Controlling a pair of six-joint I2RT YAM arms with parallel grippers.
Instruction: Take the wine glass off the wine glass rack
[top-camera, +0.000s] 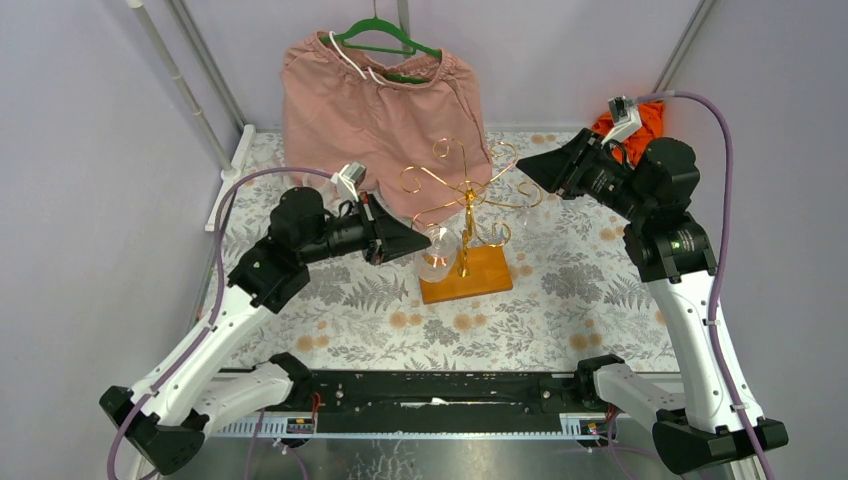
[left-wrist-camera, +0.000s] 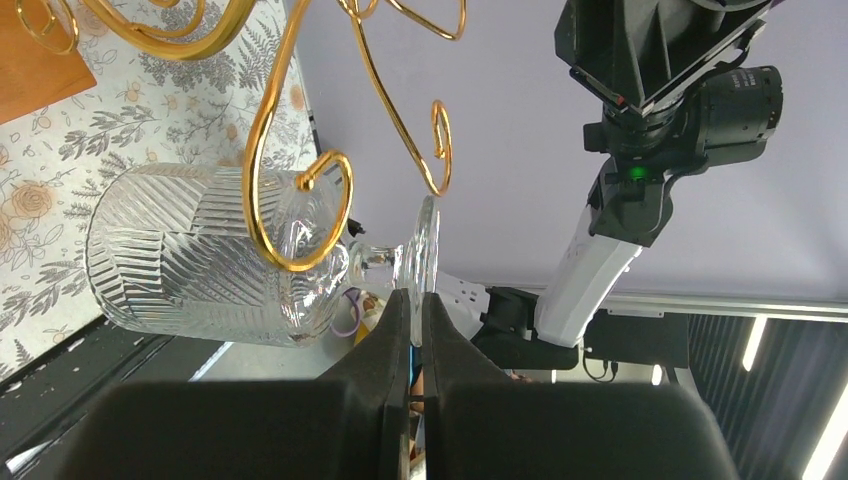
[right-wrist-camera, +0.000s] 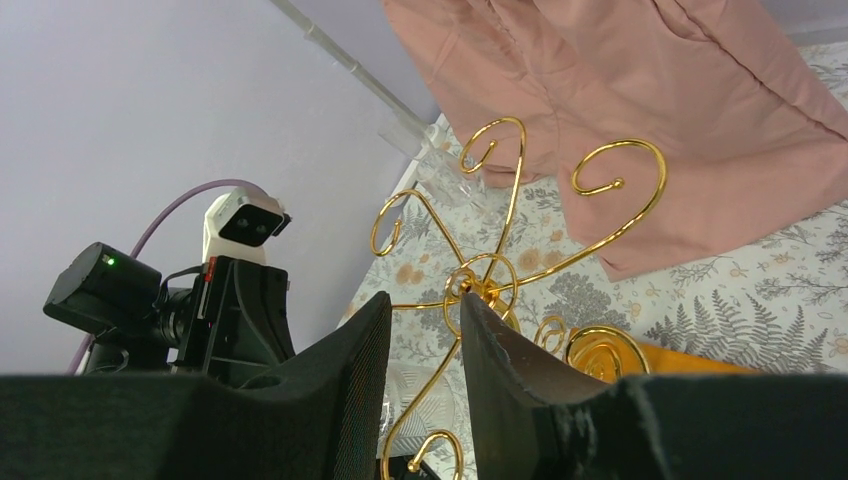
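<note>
One wine glass, clear and cut in ribbed chevrons, is held clear of a curled arm of the one gold-wire wine glass rack, which is set in a wooden base. Its flat foot is clamped by the left gripper. The right gripper is seen parted near the upper scrolls. One pink garment is hung behind.

A robotics lab cell is being shown: the left arm and right arm are being seen at either end of a black rail. The space is being boxed in by lilac walls and metal poles, and props are being staged on a floral cloth: wine glass rack, pink shorts.
</note>
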